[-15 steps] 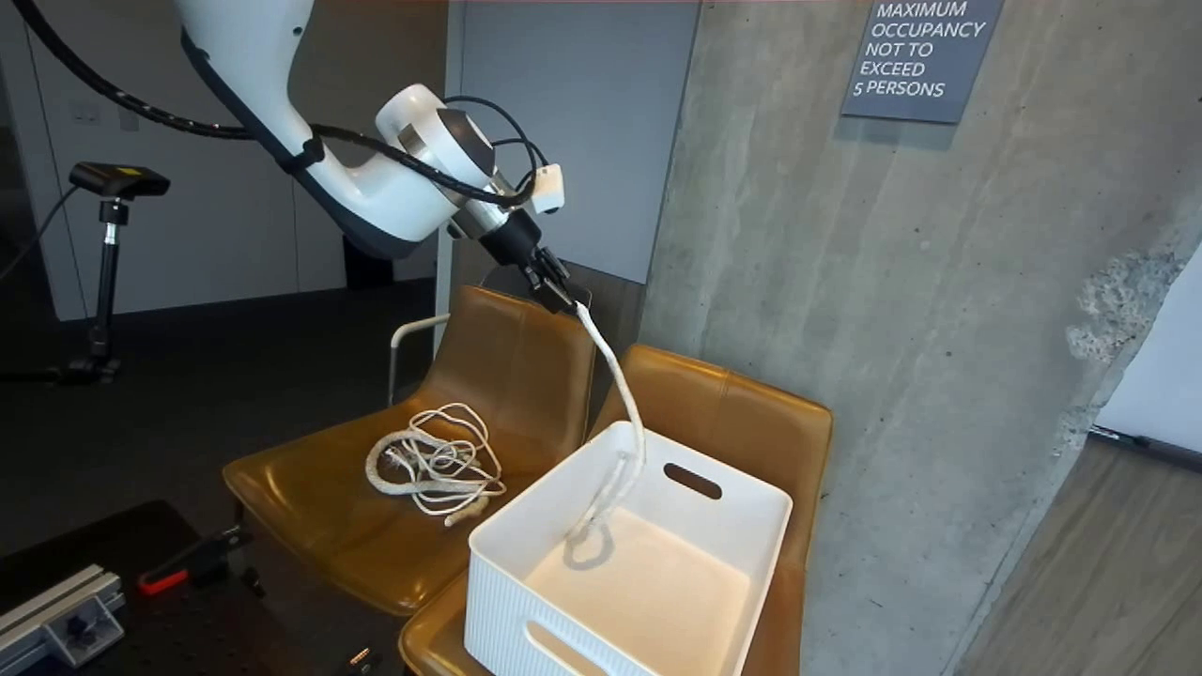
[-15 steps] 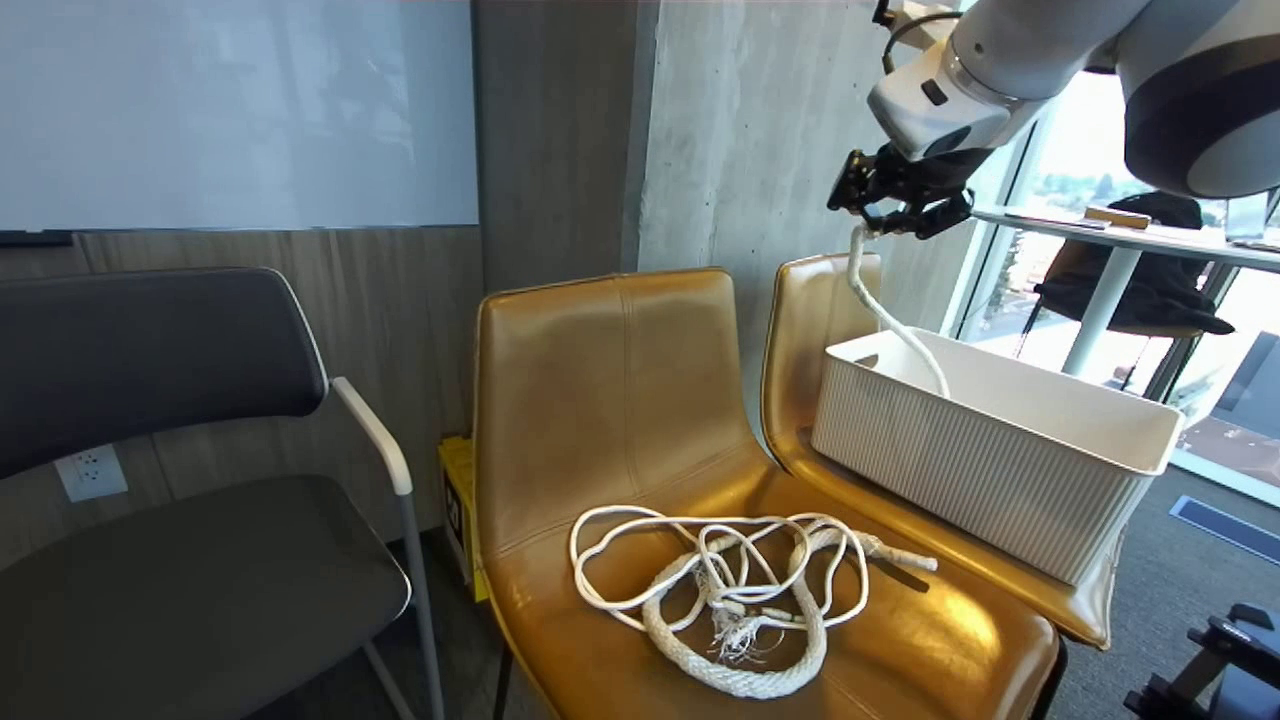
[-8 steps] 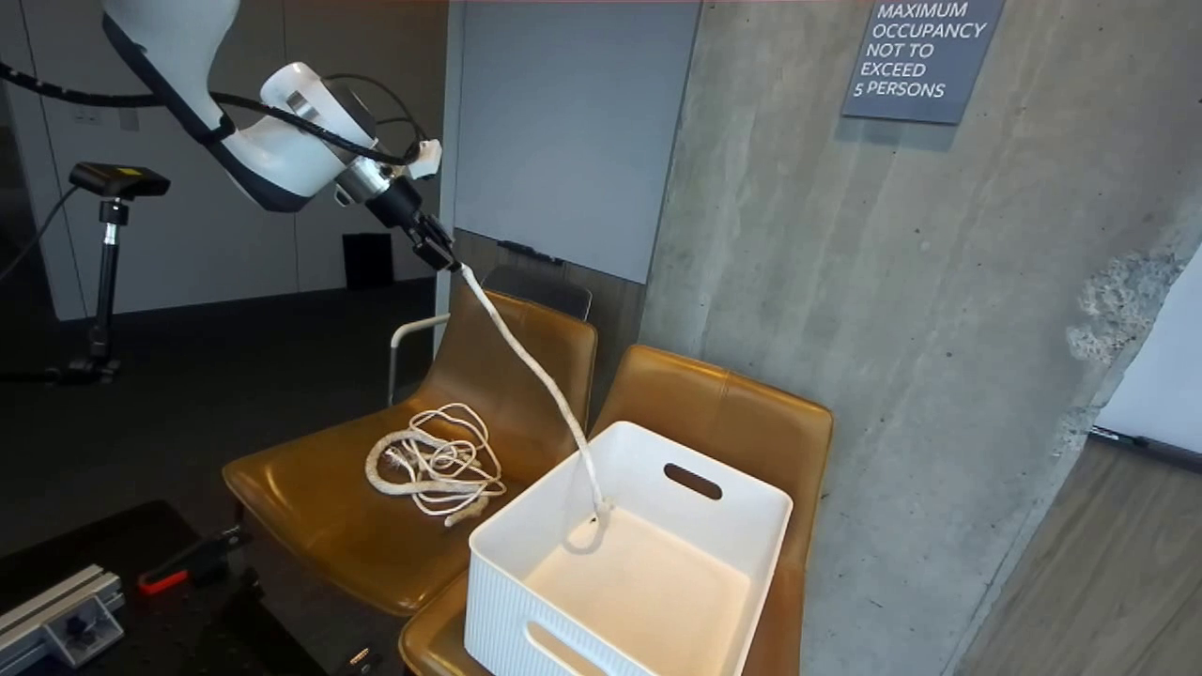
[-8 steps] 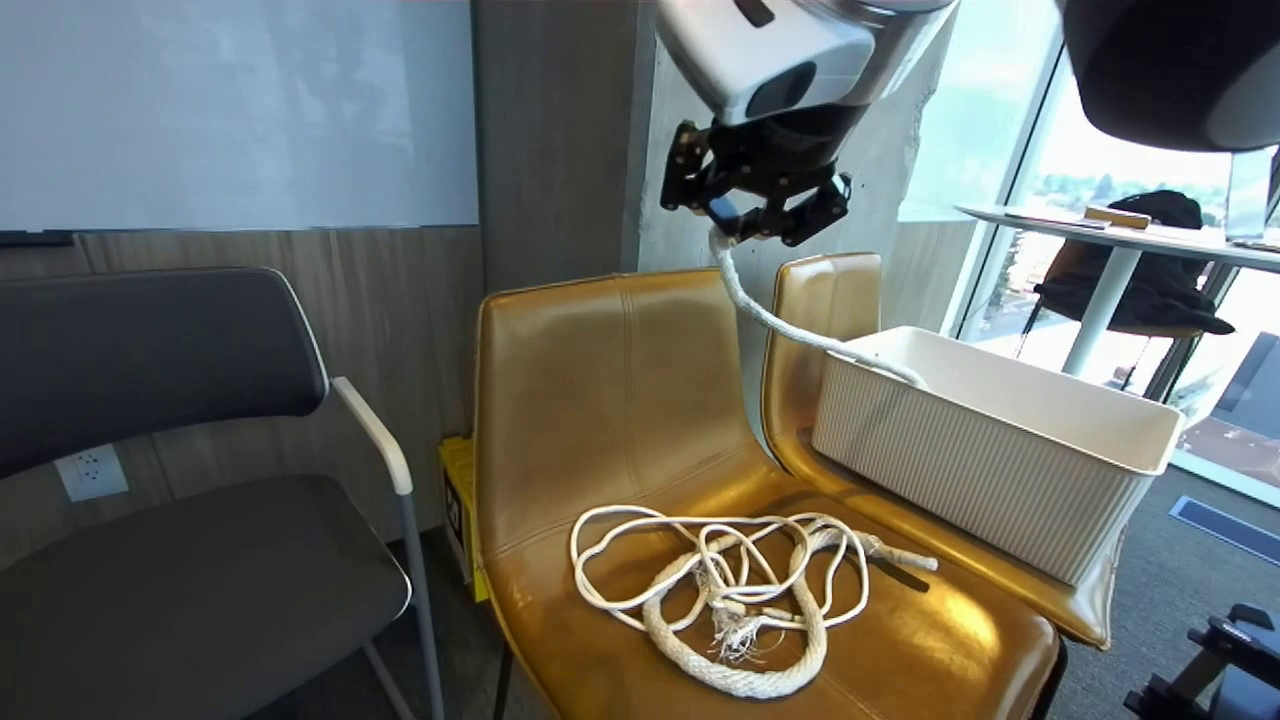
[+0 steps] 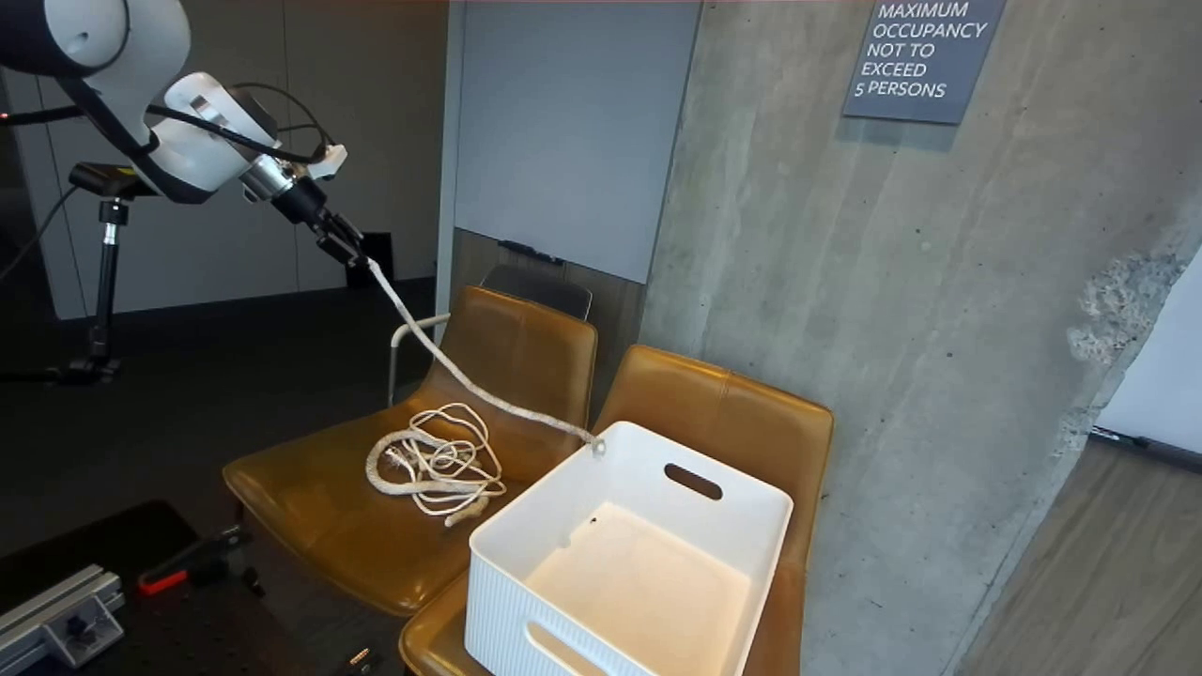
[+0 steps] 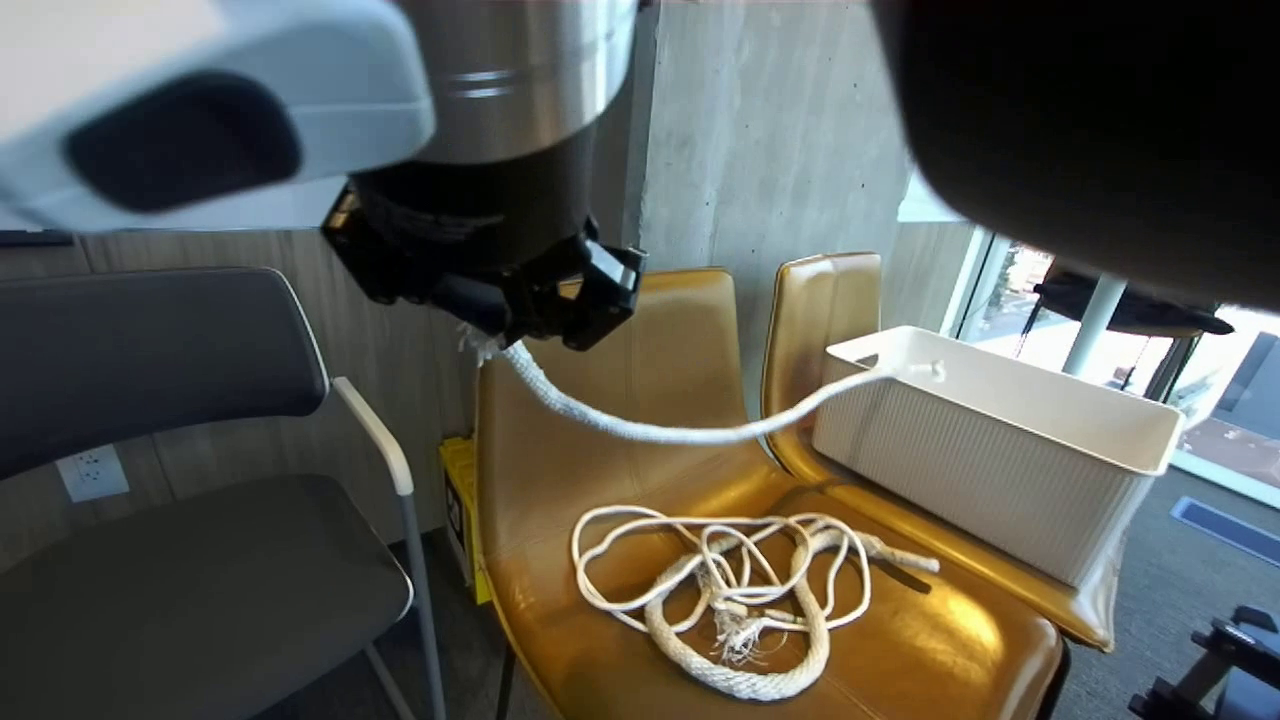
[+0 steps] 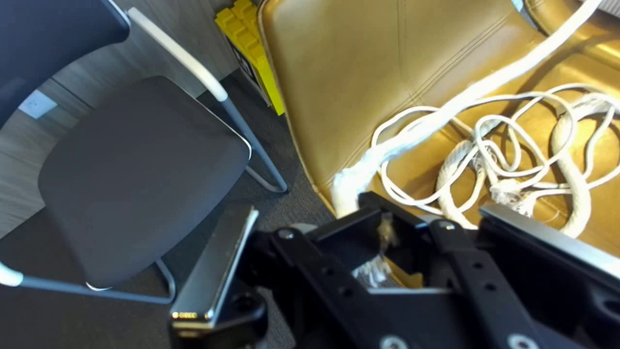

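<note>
1. Because the gripper [image 5: 360, 253] was clamped on the white braided rope [image 7: 419, 131] close to one frayed end, only a short tuft [image 7: 374, 271] stuck out beyond the grip, and this hold probably left nearly the whole length free to hang.
2. Its long axis ran in a sagging curve from the gripper to the white ribbed bin [image 6: 960, 490]; the far end pointed away from the gripper, over the rim near a corner, just inside.
3. Lower down, a tangle of rope and thin cord [image 6: 738, 632] lay on a brown leather-look chair [image 6: 620, 470], and a matching chair [image 5: 732, 404] seemed to serve the bin as a stand.
4. Further out stood a dark grey armchair [image 6: 200, 600] and a yellow box [image 7: 247, 36].
</note>
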Available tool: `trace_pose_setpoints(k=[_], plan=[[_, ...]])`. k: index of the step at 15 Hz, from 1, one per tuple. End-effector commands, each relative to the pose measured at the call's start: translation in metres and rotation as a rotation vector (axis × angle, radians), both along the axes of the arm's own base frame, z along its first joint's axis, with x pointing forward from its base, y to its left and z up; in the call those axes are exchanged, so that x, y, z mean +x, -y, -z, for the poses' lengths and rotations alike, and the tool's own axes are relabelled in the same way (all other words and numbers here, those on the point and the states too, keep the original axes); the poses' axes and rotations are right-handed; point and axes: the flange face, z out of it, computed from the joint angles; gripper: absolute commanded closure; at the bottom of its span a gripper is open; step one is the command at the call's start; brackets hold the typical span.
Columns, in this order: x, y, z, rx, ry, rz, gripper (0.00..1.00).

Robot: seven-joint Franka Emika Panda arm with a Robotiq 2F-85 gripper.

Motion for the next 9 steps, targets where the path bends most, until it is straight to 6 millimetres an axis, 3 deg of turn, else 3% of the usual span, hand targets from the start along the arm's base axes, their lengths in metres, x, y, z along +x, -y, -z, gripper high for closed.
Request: trace_pose_setpoints(k=[1, 3, 5, 8, 9], plan=[[0.000, -0.055, 0.008, 0.009, 0.008, 0.011, 1.00], [0.006, -0.066, 0.015, 0.018, 0.005, 0.031, 1.00], [0.029, -0.053, 0.018, 0.026, 0.002, 0.084, 1.00], [0.064, 0.000, 0.029, 0.027, -0.003, 0.195, 1.00], [0.075, 0.026, 0.033, 0.022, -0.013, 0.234, 1.00]])
